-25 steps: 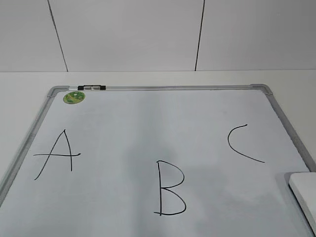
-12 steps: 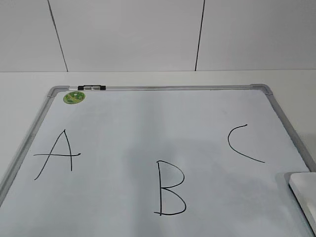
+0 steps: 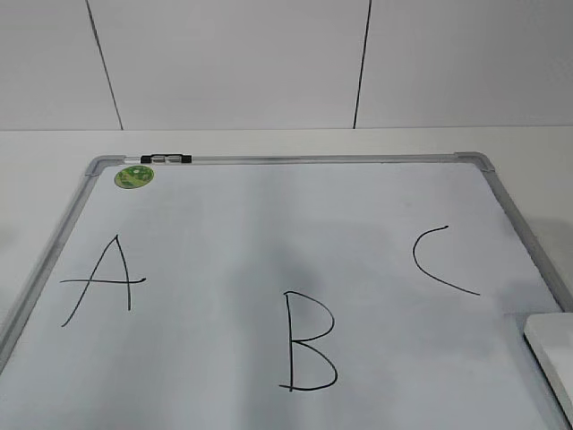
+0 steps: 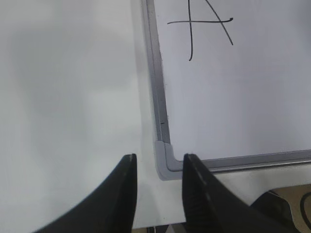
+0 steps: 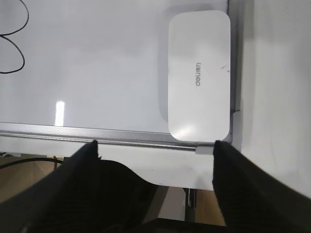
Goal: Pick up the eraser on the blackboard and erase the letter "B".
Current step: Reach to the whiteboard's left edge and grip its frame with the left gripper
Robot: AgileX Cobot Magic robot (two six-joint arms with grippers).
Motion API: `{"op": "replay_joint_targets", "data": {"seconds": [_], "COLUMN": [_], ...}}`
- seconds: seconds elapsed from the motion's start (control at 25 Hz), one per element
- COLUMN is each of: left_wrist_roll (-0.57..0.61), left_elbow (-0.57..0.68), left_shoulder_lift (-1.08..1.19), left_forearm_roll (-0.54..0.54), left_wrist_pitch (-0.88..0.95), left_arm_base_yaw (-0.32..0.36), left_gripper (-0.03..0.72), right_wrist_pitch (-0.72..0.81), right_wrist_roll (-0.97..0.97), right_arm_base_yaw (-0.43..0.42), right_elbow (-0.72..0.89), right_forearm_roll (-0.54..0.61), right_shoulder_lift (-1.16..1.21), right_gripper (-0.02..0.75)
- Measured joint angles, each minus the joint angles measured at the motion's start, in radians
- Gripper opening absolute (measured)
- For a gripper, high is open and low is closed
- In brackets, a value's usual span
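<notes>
While the eraser (image 5: 199,75) lies on the blackboard (image 3: 269,224) corner, the right claw (image 5: 155,145) gapes wide above it; the left claw (image 4: 159,162) hangs part-open, empty.

Eraser (image 3: 552,358) edge still in the same place in exterior view.

A white table (image 3: 269,141) carries the blackboard (image 3: 295,159), which lies flat on it.

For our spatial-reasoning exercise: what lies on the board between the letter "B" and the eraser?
Only bare board surface between the letter "B" and the eraser, in the exterior view; the "C" sits farther back.
</notes>
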Motion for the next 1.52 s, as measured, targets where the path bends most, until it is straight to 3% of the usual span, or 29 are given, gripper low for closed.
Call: {"op": "replay_joint_targets", "data": {"seconds": [0.52, 0.8, 1.2, 1.52], "left_wrist_roll": [-0.002, -0.002, -0.002, -0.002], "left_elbow": [-0.215, -0.395, -0.551, -0.675], "left_shoulder_lift": [0.52, 0.799, 1.126, 1.325], "left_forearm_roll": [0.058, 0.09, 0.106, 0.106], "left_wrist_pitch": [-0.056, -0.08, -0.122, -0.139], "left_arm_base_yaw": [0.0, -0.01, -0.156, -0.169], "left_gripper": [0.24, 0.24, 0.24, 0.234], "right_wrist_pitch": [-0.016, -0.032, -0.032, -0.031], "right_wrist_roll": [0.0, -0.006, -0.012, -0.014], "right_arm_base_yaw": [0.0, 0.0, 0.0, 0.0], "right_elbow": [-0.074, -0.081, -0.082, -0.082], "right_forearm_roll": [-0.013, -0.015, -0.015, -0.015], "right_shoulder_lift": [0.227, 0.275, 0.283, 0.283], "right_gripper": [0.583, 0.583, 0.583, 0.583]}}
